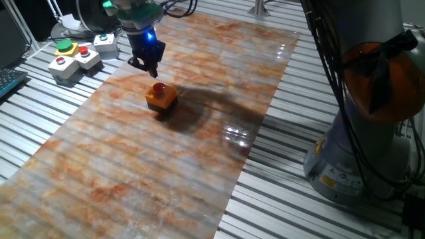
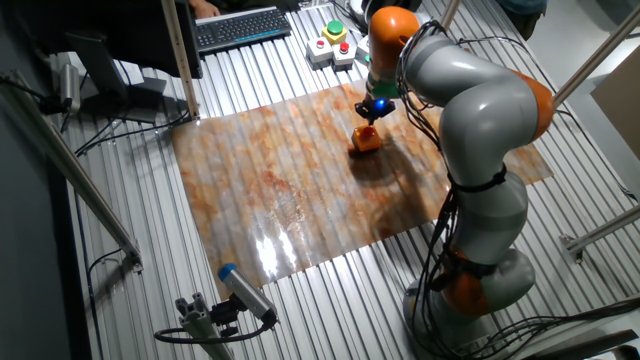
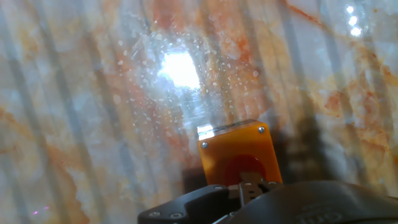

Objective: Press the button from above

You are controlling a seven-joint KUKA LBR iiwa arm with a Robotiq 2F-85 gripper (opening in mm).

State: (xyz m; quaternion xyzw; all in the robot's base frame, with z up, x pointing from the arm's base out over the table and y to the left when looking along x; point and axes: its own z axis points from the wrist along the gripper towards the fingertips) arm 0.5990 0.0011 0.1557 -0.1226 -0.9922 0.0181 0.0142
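The button (image 1: 159,88) is a small round red push-button on a square orange box (image 1: 161,99), standing on the marbled mat. My gripper (image 1: 151,70) hangs just above it, slightly to the far-left side, with a blue light on the hand. In the hand view the orange box (image 3: 236,148) lies straight below, and the red button (image 3: 231,169) is partly hidden behind my fingertips (image 3: 247,185), which are pressed together. From the other fixed view the gripper (image 2: 374,110) stands over the button (image 2: 366,134) without touching it.
Grey boxes with red buttons (image 1: 73,61) and one with a green button (image 1: 64,46) stand at the far left off the mat, also in the other fixed view (image 2: 333,40). The mat (image 1: 166,166) lies on a slatted metal table. The robot base (image 1: 362,133) is at the right.
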